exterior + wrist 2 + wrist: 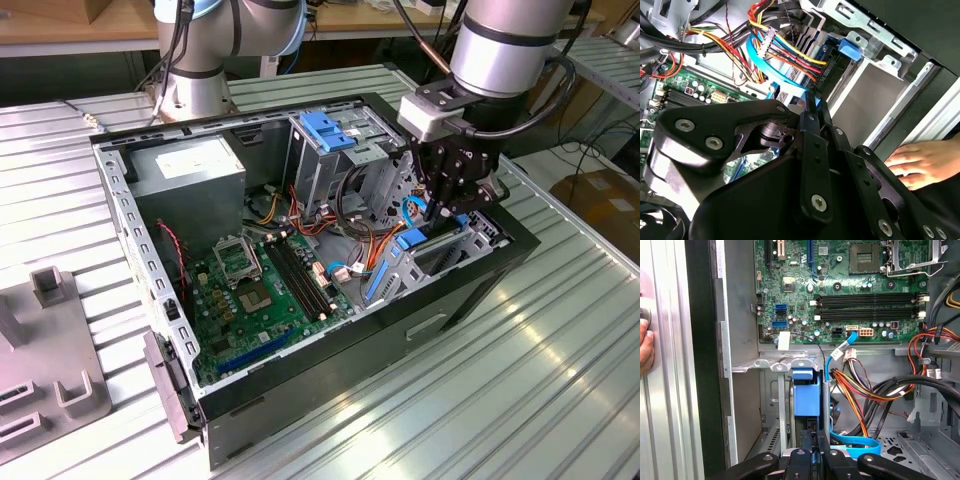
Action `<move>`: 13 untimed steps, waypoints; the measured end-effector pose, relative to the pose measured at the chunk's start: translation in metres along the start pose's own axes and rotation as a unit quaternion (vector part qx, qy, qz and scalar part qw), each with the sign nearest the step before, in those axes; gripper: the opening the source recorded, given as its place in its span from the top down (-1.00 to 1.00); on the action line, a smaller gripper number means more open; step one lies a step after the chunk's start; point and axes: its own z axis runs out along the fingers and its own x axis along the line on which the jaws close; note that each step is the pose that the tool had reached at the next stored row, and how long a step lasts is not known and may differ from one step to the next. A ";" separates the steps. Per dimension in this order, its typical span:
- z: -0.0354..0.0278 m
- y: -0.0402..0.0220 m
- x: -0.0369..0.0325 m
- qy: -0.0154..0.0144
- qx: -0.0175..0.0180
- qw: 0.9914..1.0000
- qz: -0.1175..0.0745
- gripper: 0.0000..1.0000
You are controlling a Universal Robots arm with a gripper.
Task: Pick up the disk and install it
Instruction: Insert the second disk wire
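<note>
**Disk going edge-on into the drive bay**

The gripper [452,200] is down inside the open computer case [480,290], fingers pinched close together on the disk [805,399]. In the first wrist view the disk stands on edge, its blue carrier tab uppermost, sitting in the metal drive bay [771,390] just below the motherboard [840,290]. Tight quarters here! A blue data cable [855,442] and a bundle of coloured power wires [852,385] crowd one side. To my eye, seating it well means keeping the carrier square to the bay rails and pushing straight, clear of those cables. A person's hand [920,162] rests on the table beside the case.
</note>
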 end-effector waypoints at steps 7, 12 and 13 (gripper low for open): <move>-0.0002 0.0016 0.0000 -0.002 0.000 1.000 -0.003 0.68; -0.0004 0.0016 -0.0011 -0.002 0.001 1.000 -0.009 0.68; -0.0003 0.0016 -0.0012 -0.003 0.001 1.000 -0.010 0.68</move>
